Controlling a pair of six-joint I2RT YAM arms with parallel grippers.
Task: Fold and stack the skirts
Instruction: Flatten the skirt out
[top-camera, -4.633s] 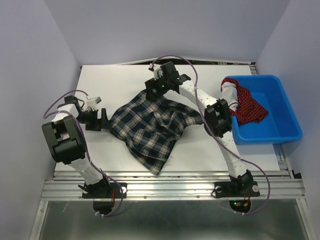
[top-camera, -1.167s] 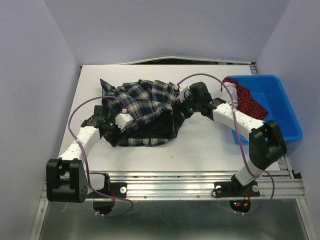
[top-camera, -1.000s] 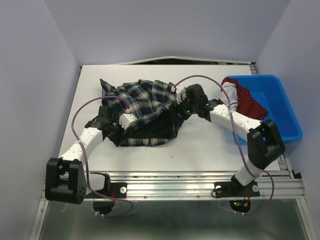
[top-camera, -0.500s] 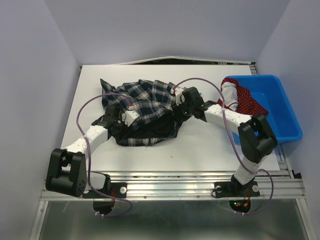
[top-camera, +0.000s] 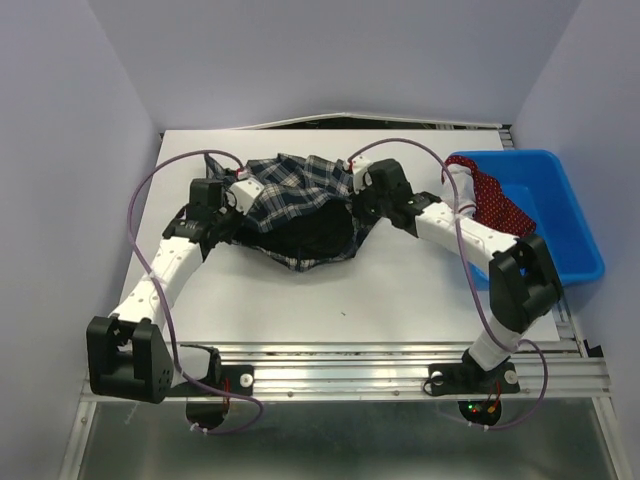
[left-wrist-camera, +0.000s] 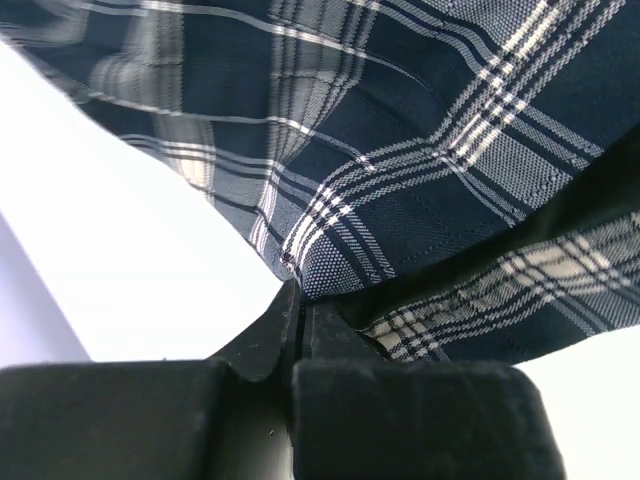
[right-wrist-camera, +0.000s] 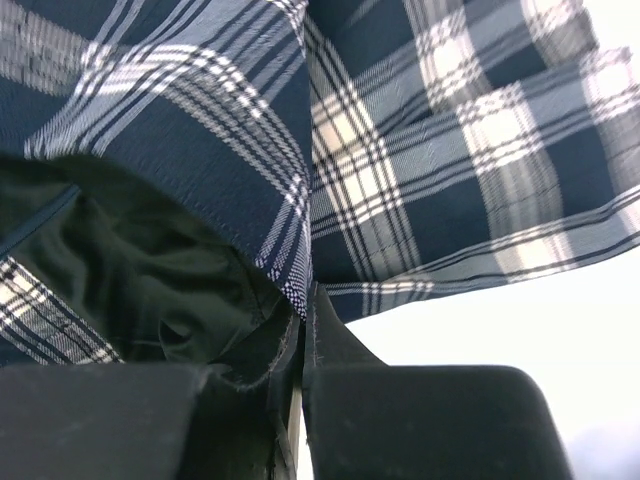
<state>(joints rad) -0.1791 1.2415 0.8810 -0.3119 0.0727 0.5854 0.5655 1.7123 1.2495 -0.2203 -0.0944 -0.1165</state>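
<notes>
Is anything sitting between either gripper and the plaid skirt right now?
Nothing visible does. The left gripper and the right gripper are each shut directly on the plaid skirt, one at either side of it.

Seen from above, the pleated navy-and-white plaid cloth skirt (top-camera: 300, 200) covers the fingertips of the left gripper (left-wrist-camera: 299, 300) and the right gripper (right-wrist-camera: 304, 300), so where each closed pair bites the cloth shows only in the wrist views. There this skirt runs off the top and side edges of each picture, and the black finger bodies are cut by the bottom edge. The plaid at the upper left of the left wrist view is blurred. The red, white-dotted cloth skirt (top-camera: 500, 212) is partly screened by the right arm (top-camera: 450, 222). How much of it hangs over the rim of the blue plastic bin (top-camera: 565, 262) cannot be told. The pale patch at its upper end is too small to identify.
</notes>
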